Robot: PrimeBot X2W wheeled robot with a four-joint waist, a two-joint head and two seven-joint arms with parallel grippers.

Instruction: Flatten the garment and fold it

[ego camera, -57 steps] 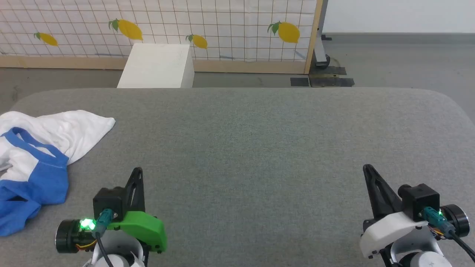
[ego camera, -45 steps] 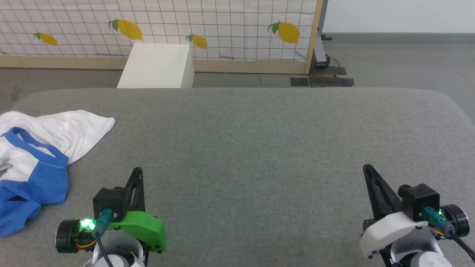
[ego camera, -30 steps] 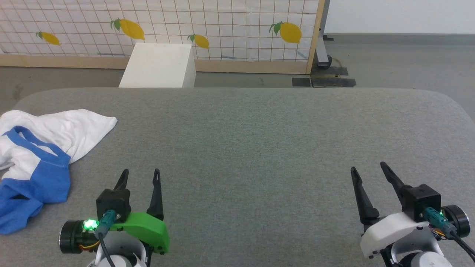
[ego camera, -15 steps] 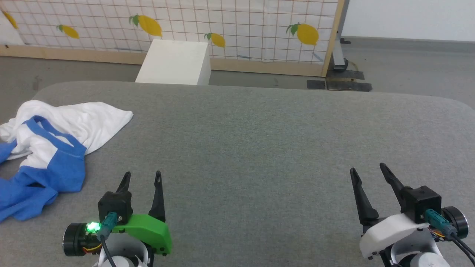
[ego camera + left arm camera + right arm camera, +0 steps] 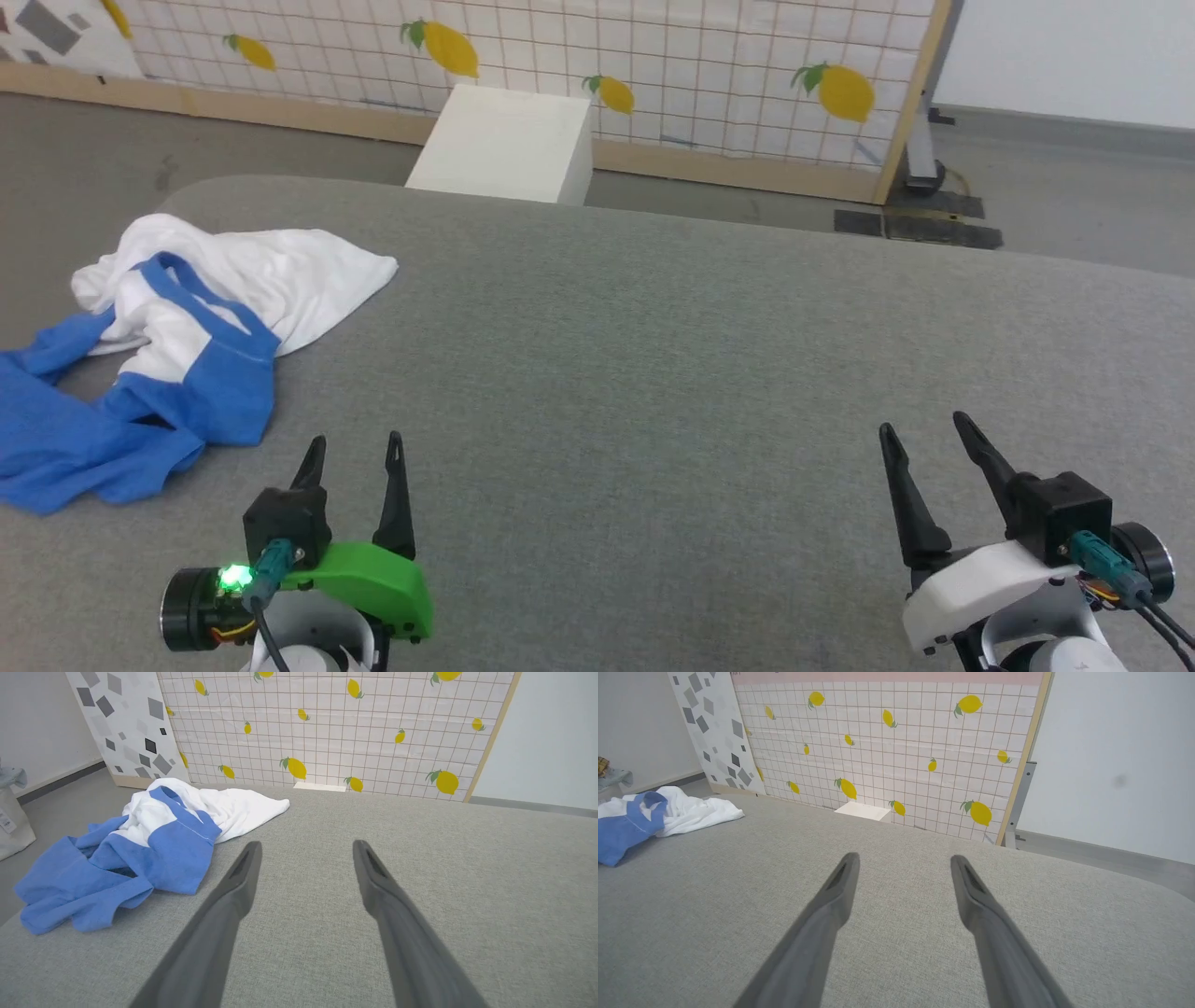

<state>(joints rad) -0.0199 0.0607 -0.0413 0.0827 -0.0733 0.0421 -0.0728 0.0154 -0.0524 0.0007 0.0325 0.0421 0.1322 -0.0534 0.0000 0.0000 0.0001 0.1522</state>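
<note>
Garment (image 5: 187, 345) lies crumpled in a heap at the far left of the grey padded table (image 5: 653, 373), white body toward the back, blue parts spilling to the left edge. Not flattened. Left gripper (image 5: 356, 437) sits near the heap, not touching it, jaws wide and empty. Right gripper (image 5: 921, 422) is well apart from the garment, jaws likewise wide and empty. White box (image 5: 509, 145) and lemon-print screen (image 5: 700, 65) stand behind the table.

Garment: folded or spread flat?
Neither: crumpled. The garment lies in a bunched heap on the grey surface, blue parts twisted over white.
</note>
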